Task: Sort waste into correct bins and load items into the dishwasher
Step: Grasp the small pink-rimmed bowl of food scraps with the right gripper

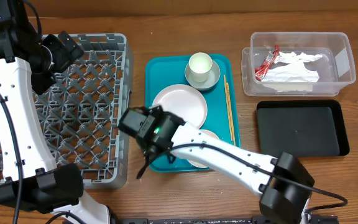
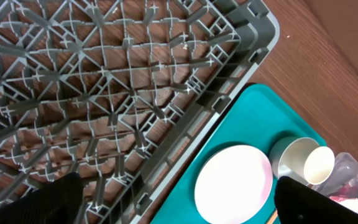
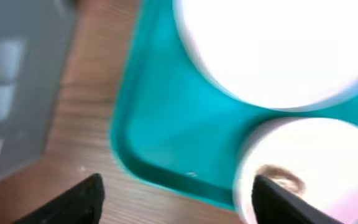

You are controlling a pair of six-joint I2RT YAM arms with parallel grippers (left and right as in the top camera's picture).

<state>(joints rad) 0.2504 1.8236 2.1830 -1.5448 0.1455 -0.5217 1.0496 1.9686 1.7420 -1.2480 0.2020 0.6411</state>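
The grey dish rack stands at the left with nothing in it. The teal tray holds the large white plate, a cup standing in a bowl, and a small bowl partly under my right arm. My left gripper is open and empty above the rack's far side. My right gripper is open and empty over the tray's front left corner, next to the bowl with a brown lump. The red wrapper and napkin lie in the clear tub. Rice grains are not discernible.
The shallow black tray sits at the right, in front of the clear tub. Wooden chopsticks lie along the teal tray's right side. In the left wrist view the plate and cup show beside the rack wall.
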